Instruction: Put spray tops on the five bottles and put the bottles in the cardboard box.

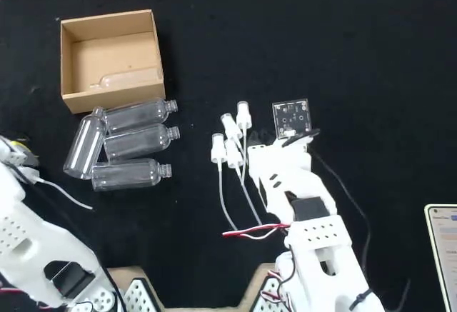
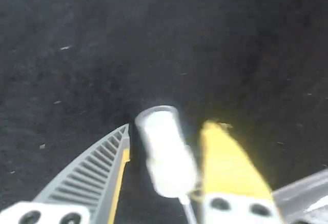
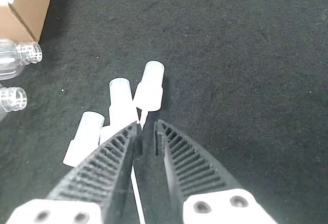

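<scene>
1. Left pincer (image 2: 169, 125), at the near-left corner of the table, is closing on a white plastic spray top (image 2: 164, 152), lying between its grey ribbed finger and its yellow one.
2. At the far left stands an open brown cardboard box (image 1: 107, 19). One clear plastic bottle (image 1: 128, 78) lies inside it; I cannot tell whether it wears a top.
3. Just in front of the box lie four more clear plastic bottles (image 1: 136, 143), touching one another, all with bare necks.
4. At mid-table four loose white spray tops (image 1: 233, 151) lie close together, their thin dip tubes trailing toward the arms.
5. The right pincer (image 3: 147, 124) sits right at these tops, its fingers parted only by a narrow slit, holding nothing I can make out.
6. By my reckoning the job is at an early stage. At most one bottle is boxed, and four need capping and packing, with the left pincer's top likely next to go on.
7. The black cloth-covered table (image 1: 371, 55) carries a white-framed screen (image 1: 443, 248) at its right edge. Beyond the far edge, cables lie in a dim room.
</scene>
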